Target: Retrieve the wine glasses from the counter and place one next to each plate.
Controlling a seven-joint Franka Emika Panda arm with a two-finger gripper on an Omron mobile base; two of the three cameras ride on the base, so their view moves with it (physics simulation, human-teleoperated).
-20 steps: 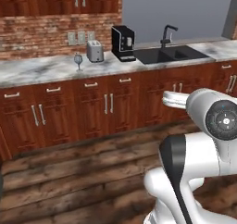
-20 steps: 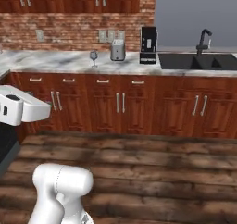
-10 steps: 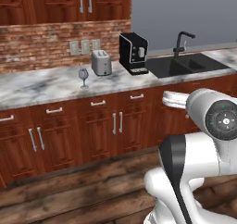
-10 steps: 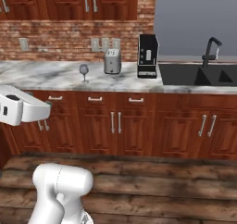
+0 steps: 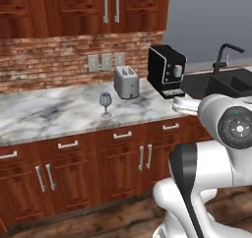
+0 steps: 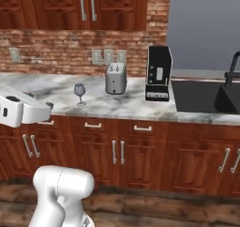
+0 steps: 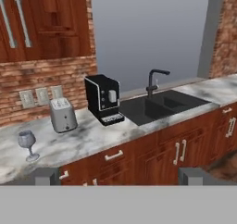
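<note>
I was looking at one wine glass (image 5: 105, 104) standing upright on the marble surface (image 5: 44, 115), alone on its patch of the grey-veined top, with nothing touching it. In the left base view it sat left of and nearer than the silver toaster (image 5: 126, 82), which stood by the brick wall (image 5: 54, 60) under a row of wall outlets (image 5: 106, 61). Right of the toaster was the black coffee machine (image 5: 166, 70), and beyond that the dark sink (image 6: 197, 94) with its black faucet (image 7: 154, 80).

From the right base view the glass (image 6: 79, 94) stood just left of the toaster (image 6: 115, 78), a little nearer the front edge, and the coffee machine (image 6: 158, 73) was well apart from it on the right. My hand view had the glass (image 7: 27, 144) far off at the left, the toaster (image 7: 62, 115) up and right of it, then the coffee machine (image 7: 104, 99).

My hand (image 7: 118, 176) was up in open air, well short of the surface and nowhere near the glass. Its two dark fingertips (image 7: 45, 176) stood wide apart with nothing between them. Reddish-brown cabinets with silver handles (image 6: 117, 152) ran below the marble, and more wood doors (image 5: 110, 8) hung above the brick. I saw no more than that one glass.
</note>
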